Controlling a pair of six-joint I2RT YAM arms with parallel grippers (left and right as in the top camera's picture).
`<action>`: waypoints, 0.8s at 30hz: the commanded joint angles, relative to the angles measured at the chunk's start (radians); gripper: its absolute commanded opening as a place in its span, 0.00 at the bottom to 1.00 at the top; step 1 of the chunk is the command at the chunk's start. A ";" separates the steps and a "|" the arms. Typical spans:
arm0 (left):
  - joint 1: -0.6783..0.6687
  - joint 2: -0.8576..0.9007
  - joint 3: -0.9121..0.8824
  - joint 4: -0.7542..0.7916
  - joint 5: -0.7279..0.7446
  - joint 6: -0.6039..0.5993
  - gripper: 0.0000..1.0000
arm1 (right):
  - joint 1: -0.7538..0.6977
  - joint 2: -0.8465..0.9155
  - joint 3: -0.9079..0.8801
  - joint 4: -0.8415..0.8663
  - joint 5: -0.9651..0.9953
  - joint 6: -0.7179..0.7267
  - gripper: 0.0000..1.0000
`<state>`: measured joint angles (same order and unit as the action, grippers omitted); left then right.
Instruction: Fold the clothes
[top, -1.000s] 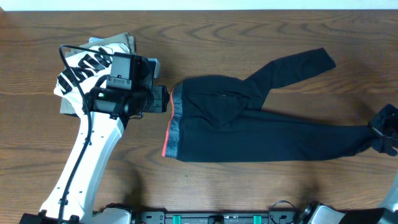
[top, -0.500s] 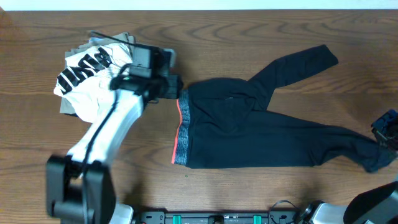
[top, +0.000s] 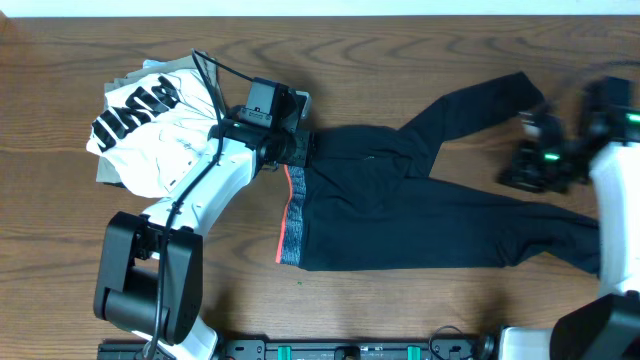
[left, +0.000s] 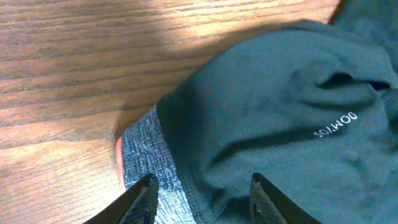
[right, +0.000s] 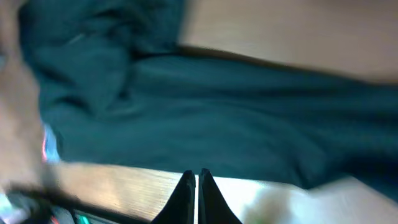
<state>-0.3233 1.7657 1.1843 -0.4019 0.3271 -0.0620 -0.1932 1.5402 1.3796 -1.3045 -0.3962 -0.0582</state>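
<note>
The clothes, black leggings (top: 400, 215), lie flat across the table with the grey, coral-edged waistband (top: 291, 222) on the left and both legs running right. My left gripper (top: 300, 148) sits at the waistband's far corner. In the left wrist view it is open (left: 204, 186), its fingertips (left: 144, 191) straddling the grey band (left: 146, 149) and the black fabric (left: 280, 93). My right gripper (top: 512, 178) hovers between the two legs near their ends. In the blurred right wrist view it is shut (right: 196, 177) with nothing in it, and the leggings (right: 217, 112) lie beyond.
A white shirt with black lettering (top: 140, 125) lies on a khaki garment (top: 192, 66) at the back left, just behind my left arm. Bare wooden table (top: 400, 310) runs along the front. The lower leg's end reaches the right edge.
The leggings slid to the right. My right gripper moved left from near the lower leg's end to between the two legs. My left gripper moved to the waistband's far corner.
</note>
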 joint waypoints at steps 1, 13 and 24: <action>-0.004 0.023 0.013 0.001 0.005 0.047 0.48 | 0.183 0.005 -0.011 0.042 -0.075 -0.063 0.02; -0.003 0.124 0.013 0.024 0.085 0.146 0.31 | 0.686 0.163 -0.075 0.294 0.020 -0.100 0.01; -0.003 0.195 0.013 0.087 0.085 0.185 0.31 | 0.876 0.402 -0.075 0.382 0.192 -0.220 0.01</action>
<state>-0.3241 1.9293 1.1843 -0.3199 0.3977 0.1028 0.6601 1.9198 1.3121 -0.9226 -0.2684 -0.2359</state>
